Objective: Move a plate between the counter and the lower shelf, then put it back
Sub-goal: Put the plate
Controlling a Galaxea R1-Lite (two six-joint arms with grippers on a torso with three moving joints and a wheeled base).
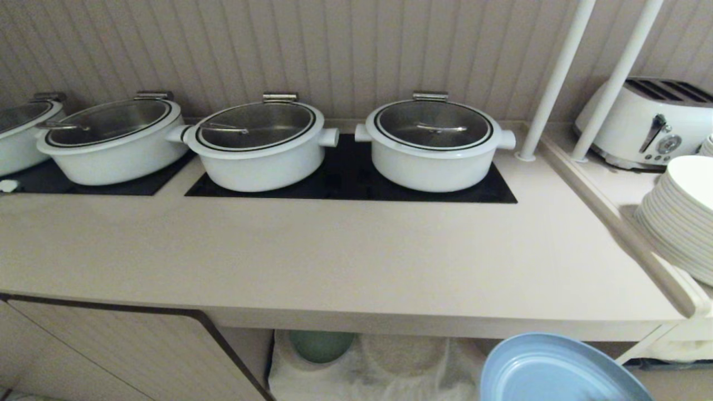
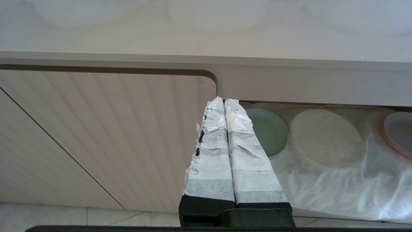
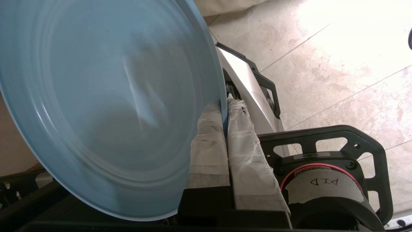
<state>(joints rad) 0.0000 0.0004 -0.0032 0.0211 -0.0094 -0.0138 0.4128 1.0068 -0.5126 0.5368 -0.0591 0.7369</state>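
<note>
Look first along the back of the counter: three white pots with glass lids sit on the black hob panels, and a fourth is cut off at the far left edge; you cannot tell what is inside any of them. At the right edge of the head view a stack of white plates rests on the raised side ledge, with a white toaster behind it. Below the counter's front edge, the lower shelf holds a rumpled white cloth; on it you see a green plate, a round hump under the cloth just beside it, and a pink-edged plate at the far right of the left wrist view.

The plate is round, matte light blue, with a low raised rim and faint concentric rings. It sits at the bottom right of the head view, in front of the counter edge and off both surfaces, tilted.

Your right gripper pinches the plate's rim between its tape-wrapped fingers, above the tiled floor. Your left gripper points at the ribbed cabinet door edge, its wrapped fingers pressed together with nothing between them
</note>
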